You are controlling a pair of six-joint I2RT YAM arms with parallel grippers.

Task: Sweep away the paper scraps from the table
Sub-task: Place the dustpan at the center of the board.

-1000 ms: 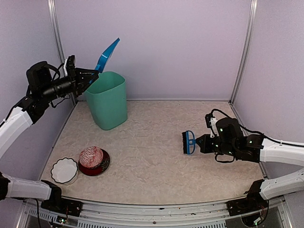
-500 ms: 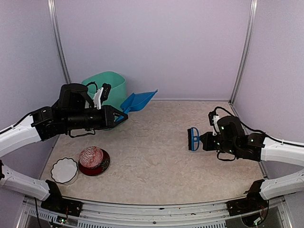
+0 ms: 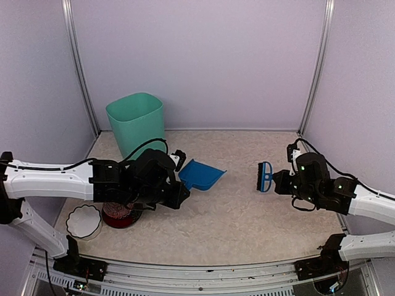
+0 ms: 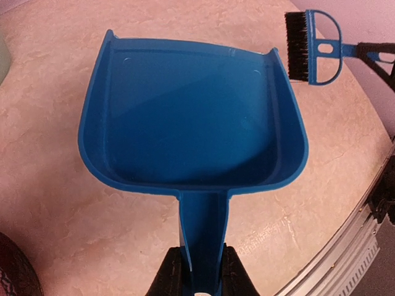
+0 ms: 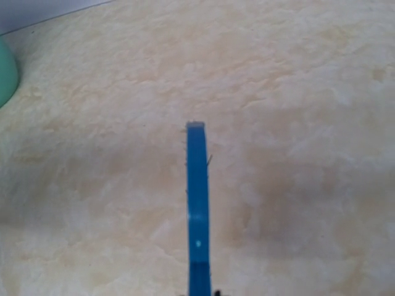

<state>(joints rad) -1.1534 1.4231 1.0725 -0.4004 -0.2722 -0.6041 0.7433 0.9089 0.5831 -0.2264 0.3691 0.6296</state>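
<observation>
1. From above: the left gripper (image 3: 180,184) is clamping the handle of a blue dustpan (image 3: 203,175) over the beige table (image 3: 247,216), near a green bin (image 3: 136,126). The right gripper (image 3: 276,182) is squeezing a small blue brush (image 3: 265,177).
2. Left wrist: fingers (image 4: 170,277) are pinching the dustpan (image 4: 191,135) handle, the pan's mouth facing the brush (image 4: 308,46).
3. Right wrist: the brush (image 5: 197,203) is pointing edge-on across the table (image 5: 308,123).

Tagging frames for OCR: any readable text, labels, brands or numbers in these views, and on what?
None readable in any view.
Blue dustpan, blue brush, green bin, white bowl: plain, no markings seen.
Red bowl: patterned and partly hidden; no letters can be made out.
Table: marbled veining only.
</observation>
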